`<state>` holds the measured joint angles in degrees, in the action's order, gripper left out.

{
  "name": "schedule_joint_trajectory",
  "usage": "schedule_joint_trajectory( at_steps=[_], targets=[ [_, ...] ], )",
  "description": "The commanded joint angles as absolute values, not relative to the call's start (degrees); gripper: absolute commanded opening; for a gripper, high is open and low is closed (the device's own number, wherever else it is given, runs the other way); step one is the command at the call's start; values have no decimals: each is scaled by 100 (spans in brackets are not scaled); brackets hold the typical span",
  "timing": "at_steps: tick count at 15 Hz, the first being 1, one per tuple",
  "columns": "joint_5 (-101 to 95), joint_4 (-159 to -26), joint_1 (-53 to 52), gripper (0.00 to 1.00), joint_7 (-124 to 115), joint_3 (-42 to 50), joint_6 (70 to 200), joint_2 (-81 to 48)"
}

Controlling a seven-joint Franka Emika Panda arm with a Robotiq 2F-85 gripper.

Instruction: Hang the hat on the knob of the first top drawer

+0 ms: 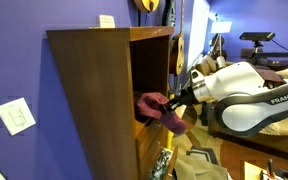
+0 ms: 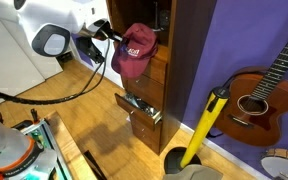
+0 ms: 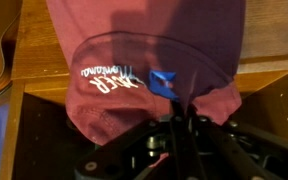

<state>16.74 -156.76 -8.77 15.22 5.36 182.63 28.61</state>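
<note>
Soft, floppy maroon hat [image 2: 134, 52] with white lettering and a small blue tag, hanging limp off the ground, close up against the lighter orange-brown wooden front of the first top drawer [image 3: 44, 52], near the cabinet's top

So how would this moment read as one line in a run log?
gripper: shut on hat | hat: held in front of top drawer | knob: hidden | hung: cannot tell

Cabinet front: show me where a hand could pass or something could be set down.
Free: bare wood floor in front of the open drawer. Crowded: hat and gripper at the upper drawers; guitar and yellow pole along the wall.
</note>
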Motion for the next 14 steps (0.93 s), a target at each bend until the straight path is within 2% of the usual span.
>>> schedule_joint_trajectory(
  at_steps=[1, 5, 7, 14],
  targets=[
    [1716, -15716, -1145, 1, 1845, 669, 17522, 3281],
    [1762, -15832, -1497, 1, 2140, 827, 16532, 3476],
    [1328, -15718, -1349, 1, 1820, 811, 16145, 3240],
    [850, -15740, -916, 1, 1624, 652, 16227, 2656]
  ],
)
